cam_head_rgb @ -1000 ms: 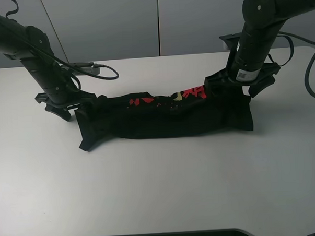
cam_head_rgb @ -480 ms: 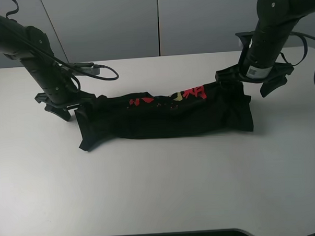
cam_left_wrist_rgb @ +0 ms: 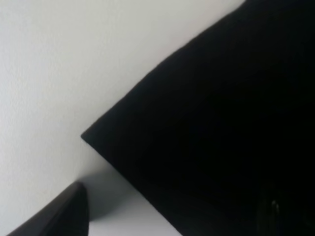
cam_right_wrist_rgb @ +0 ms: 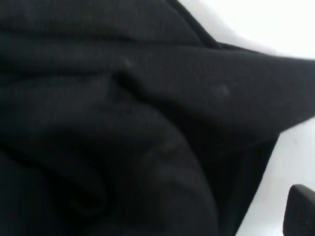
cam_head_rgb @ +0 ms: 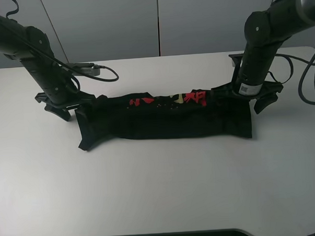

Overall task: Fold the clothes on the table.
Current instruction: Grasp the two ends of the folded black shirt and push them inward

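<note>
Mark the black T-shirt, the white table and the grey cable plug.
Black folded T-shirt with red print (cam_head_rgb: pixel 163 123): exterior high view, middle of the cloth.
White rounded tabletop (cam_head_rgb: pixel 160 191): exterior high view, bare front area.
Grey cable plug (cam_head_rgb: pixel 88 69): exterior high view, its body.

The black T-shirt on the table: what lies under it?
The white table shows all around the T-shirt. The part beneath the cloth is covered, so nothing under it can be seen.

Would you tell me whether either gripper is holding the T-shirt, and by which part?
Nothing is held: left gripper and right gripper stand open at the T-shirt's ends.
</note>
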